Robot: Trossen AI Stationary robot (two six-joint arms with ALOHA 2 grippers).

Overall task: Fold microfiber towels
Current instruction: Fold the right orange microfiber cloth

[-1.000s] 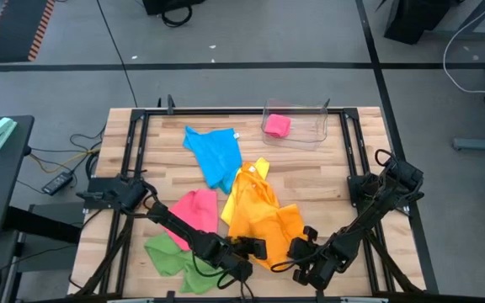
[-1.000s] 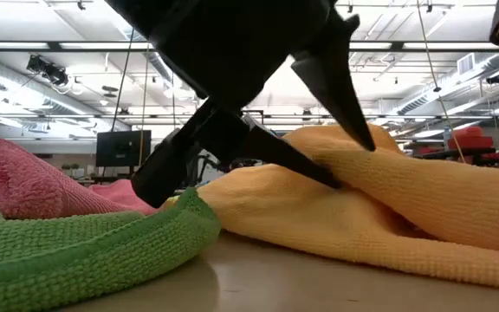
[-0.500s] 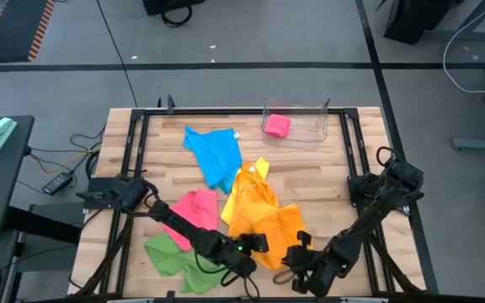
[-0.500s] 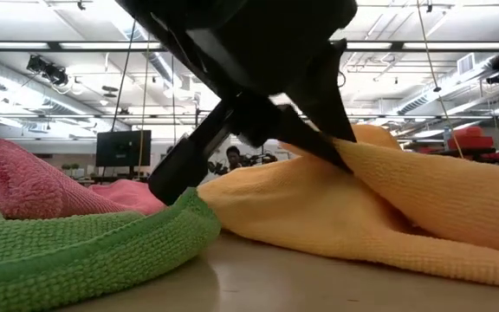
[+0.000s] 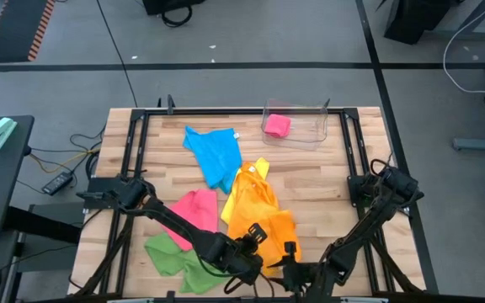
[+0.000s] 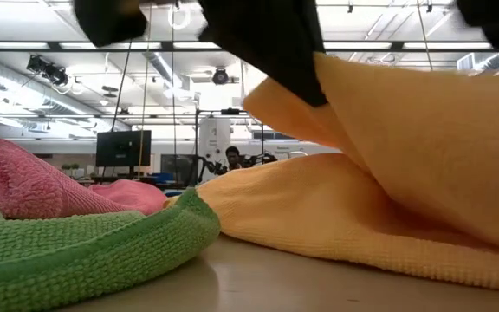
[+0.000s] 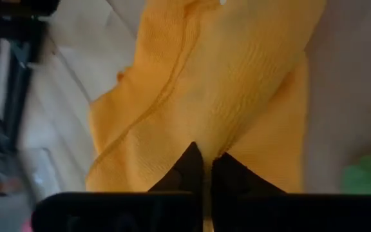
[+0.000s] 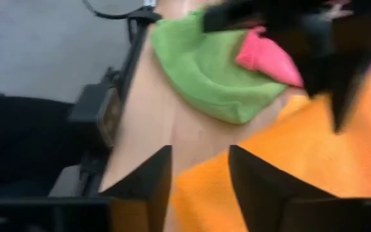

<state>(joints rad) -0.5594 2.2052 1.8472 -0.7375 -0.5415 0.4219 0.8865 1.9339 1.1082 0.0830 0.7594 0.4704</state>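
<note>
Wooden slats make up the tabletop (image 5: 327, 181), ringed by a dark frame on a grey floor. Near the front edge, the left hand (image 5: 253, 241) is pinched shut on a fold of the orange towel (image 5: 263, 220); in its wrist view the two dark fingers (image 7: 189, 169) meet with orange cloth caught between them, and the low view shows that edge lifted clear of the tabletop while the rest of the towel lies below. The right hand (image 5: 289, 268) sits just beside it at the front edge, its fingers (image 8: 150, 180) parted, with orange cloth lying between and in front of them; whether they touch it cannot be told.

The yellow towel (image 5: 248, 189) lies against the orange one toward the middle, the blue towel (image 5: 215, 153) beyond it toward the back. A pink towel (image 5: 196, 210) lies left of the orange one, and the green towel (image 5: 168, 255) sits at the front left. Another pink towel (image 5: 277, 125) rests in the clear bin (image 5: 317, 126) by the back edge.

A second ago the left hand stood open over the orange towel with its fingertips on the flat cloth; since then it has shut and raised the edge. The right hand, then nearly closed, has opened and slid left along the front edge.
</note>
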